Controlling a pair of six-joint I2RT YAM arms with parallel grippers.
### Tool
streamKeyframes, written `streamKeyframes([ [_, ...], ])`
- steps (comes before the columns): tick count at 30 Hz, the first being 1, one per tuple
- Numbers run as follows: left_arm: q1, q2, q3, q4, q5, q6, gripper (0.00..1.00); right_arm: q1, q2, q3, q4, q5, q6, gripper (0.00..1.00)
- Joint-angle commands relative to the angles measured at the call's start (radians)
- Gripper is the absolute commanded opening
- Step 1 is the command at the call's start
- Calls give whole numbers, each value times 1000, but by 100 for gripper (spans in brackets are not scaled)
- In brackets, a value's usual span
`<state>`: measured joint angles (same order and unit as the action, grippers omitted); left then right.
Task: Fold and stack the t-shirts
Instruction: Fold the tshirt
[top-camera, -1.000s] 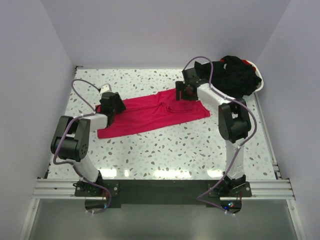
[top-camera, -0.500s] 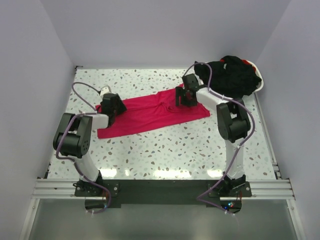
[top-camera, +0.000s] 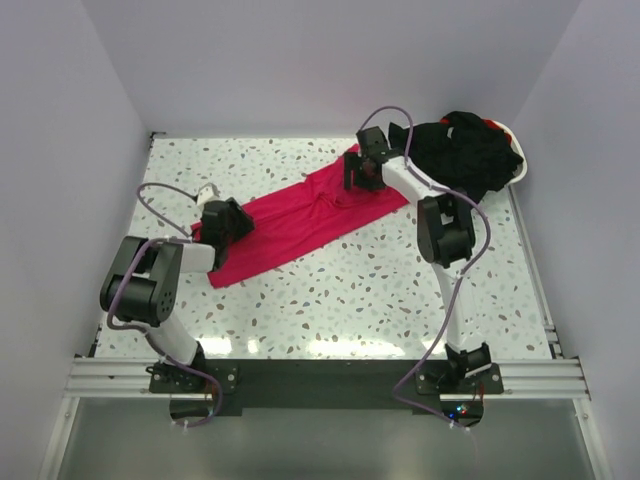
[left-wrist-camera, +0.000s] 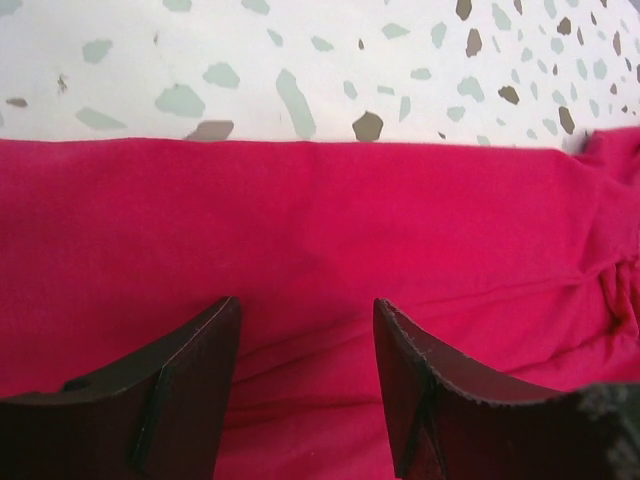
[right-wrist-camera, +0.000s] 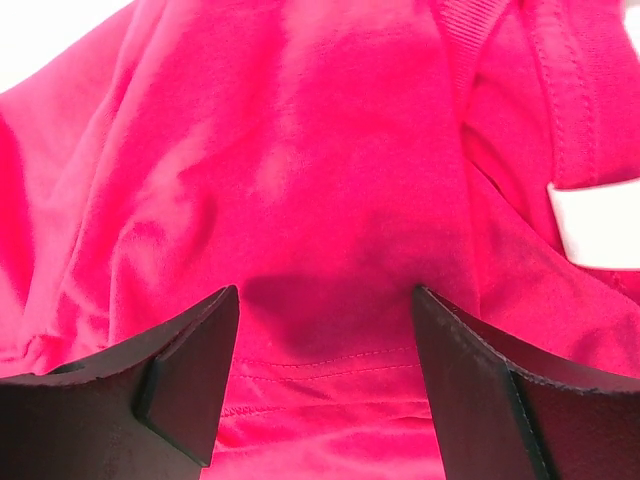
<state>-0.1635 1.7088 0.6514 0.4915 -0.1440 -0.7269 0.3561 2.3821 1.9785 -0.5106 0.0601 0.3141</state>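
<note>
Left jaws and right jaws both open, red t-shirt (top-camera: 300, 220) spread under each

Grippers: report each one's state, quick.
Left gripper: open, over the red shirt.
Right gripper: open, over the same shirt.

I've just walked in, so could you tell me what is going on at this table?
Two robot arms are working on a red t-shirt spread diagonally on the table. The left gripper sits at its near-left end, the right gripper at the collar end, both open over the fabric. Black shirts are piled in the white basket at the far right.
</note>
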Motion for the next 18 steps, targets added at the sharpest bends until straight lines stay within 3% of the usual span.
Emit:
streamKeyframes([
  [1,-31,-29,-71,-33,23,-39,61,-17,109,92,-140,-23,-36,74],
  [8,-77,-124,-180,-28,-9,-66,60,-26,230,331,-201,-49,-73,82],
  [18,-200,-286,-248,-67,-60,-36,61,-36,210,362,-141,-115,-99,86],
])
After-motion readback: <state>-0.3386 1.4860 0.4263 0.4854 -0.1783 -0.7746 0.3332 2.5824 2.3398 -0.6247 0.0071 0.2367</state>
